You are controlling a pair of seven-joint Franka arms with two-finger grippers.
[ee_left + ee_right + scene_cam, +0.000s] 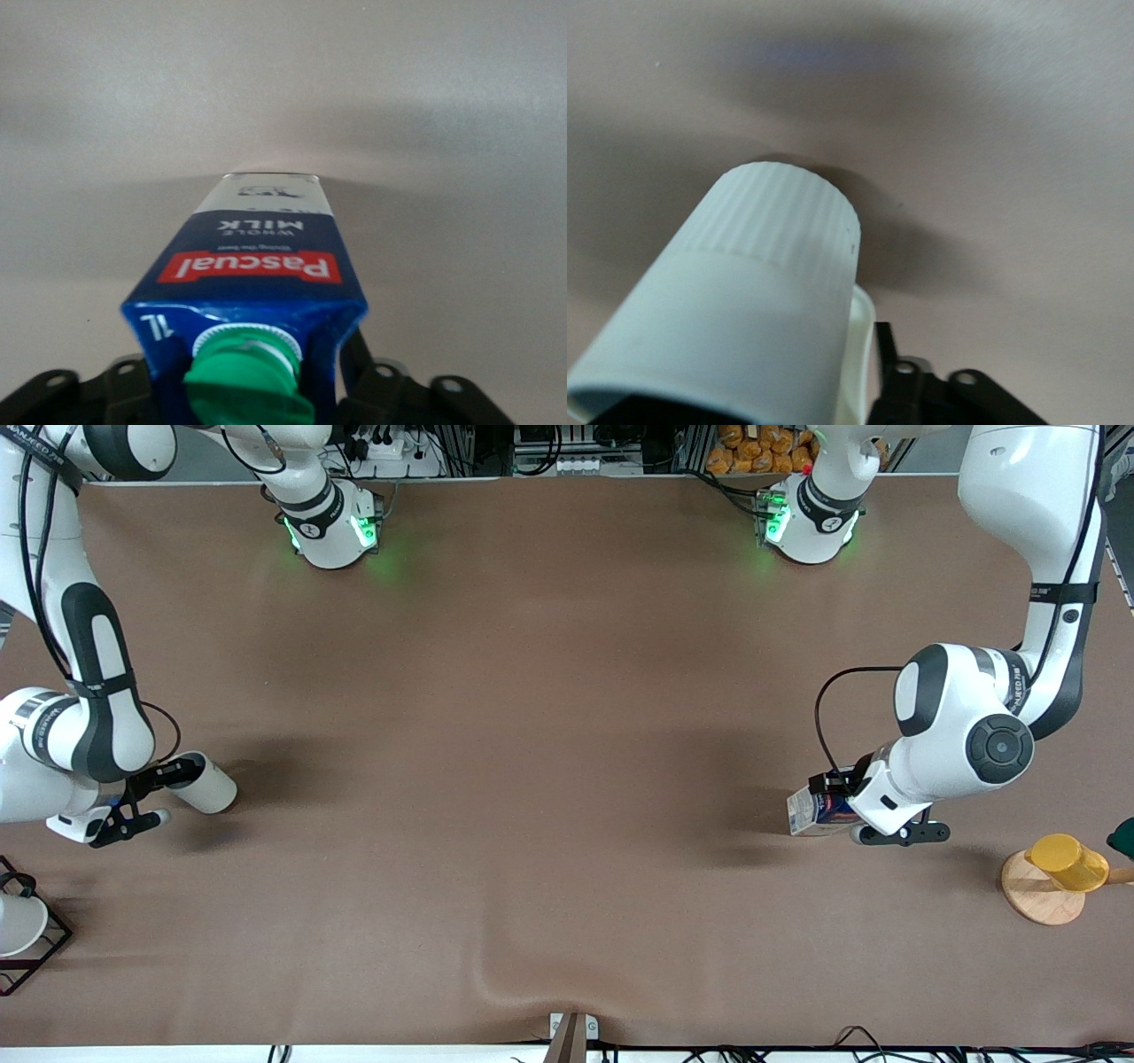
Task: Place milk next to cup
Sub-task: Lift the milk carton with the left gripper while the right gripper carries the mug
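Milk, a dark-blue gable-top carton with green cap (813, 811), hangs clamped in the left gripper (842, 802) well apart from the pale ribbed mug (205, 783) pinched by the right gripper (146, 778), so it should travel upright toward the mug's side.

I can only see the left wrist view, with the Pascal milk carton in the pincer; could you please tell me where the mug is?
Observer: The mug is tilted in the right pincer, over the right arm's end of the table.
Operator: Thank you. How much separates it from the milk?
Observer: Most of the table's length. The milk carton, gripped by the left pincer, is over the left arm's end.
Operator: Is anything else close to the carton?
Observer: Yes, a yellow cup hangs on a wooden mug stand by the table's edge at the left arm's end.
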